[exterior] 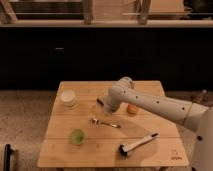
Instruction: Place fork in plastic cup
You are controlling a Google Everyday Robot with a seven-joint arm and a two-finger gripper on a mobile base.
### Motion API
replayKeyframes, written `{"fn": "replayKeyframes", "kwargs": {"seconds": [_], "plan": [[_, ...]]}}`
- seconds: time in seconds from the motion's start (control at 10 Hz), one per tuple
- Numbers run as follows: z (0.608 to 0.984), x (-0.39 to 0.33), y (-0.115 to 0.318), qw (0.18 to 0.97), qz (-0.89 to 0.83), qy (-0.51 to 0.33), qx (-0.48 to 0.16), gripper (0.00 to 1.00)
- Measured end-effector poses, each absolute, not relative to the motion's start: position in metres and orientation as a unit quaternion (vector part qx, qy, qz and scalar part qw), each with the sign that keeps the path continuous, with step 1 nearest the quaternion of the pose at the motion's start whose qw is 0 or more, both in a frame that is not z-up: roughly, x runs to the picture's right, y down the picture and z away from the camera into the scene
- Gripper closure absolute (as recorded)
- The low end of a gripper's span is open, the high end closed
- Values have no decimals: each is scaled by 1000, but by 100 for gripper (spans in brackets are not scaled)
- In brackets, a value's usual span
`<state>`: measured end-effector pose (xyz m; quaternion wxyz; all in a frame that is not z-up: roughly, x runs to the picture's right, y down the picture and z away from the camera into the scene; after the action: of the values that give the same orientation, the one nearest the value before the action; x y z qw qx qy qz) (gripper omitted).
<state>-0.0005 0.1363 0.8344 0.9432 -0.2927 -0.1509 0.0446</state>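
Observation:
The slim silver fork lies flat near the middle of the wooden table. A clear plastic cup stands upright at the table's left back. A small green cup stands at the front left. My gripper hangs at the end of the white arm, low over the table, just behind the fork and to the right of the clear cup. It holds nothing that I can see.
A black-and-white long-handled brush lies at the front right. An orange object sits to the right of the gripper. A dark counter runs behind the table.

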Motion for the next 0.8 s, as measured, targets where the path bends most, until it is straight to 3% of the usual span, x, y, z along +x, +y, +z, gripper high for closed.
{"fn": "replayKeyframes", "kwargs": {"seconds": [0.3,0.5,0.8], "plan": [[835,-2,142,942,41,-146,-299,37],[835,-4,144,942,39,-144,-302,23],[838,-5,151,941,41,-144,-304,20]]}}
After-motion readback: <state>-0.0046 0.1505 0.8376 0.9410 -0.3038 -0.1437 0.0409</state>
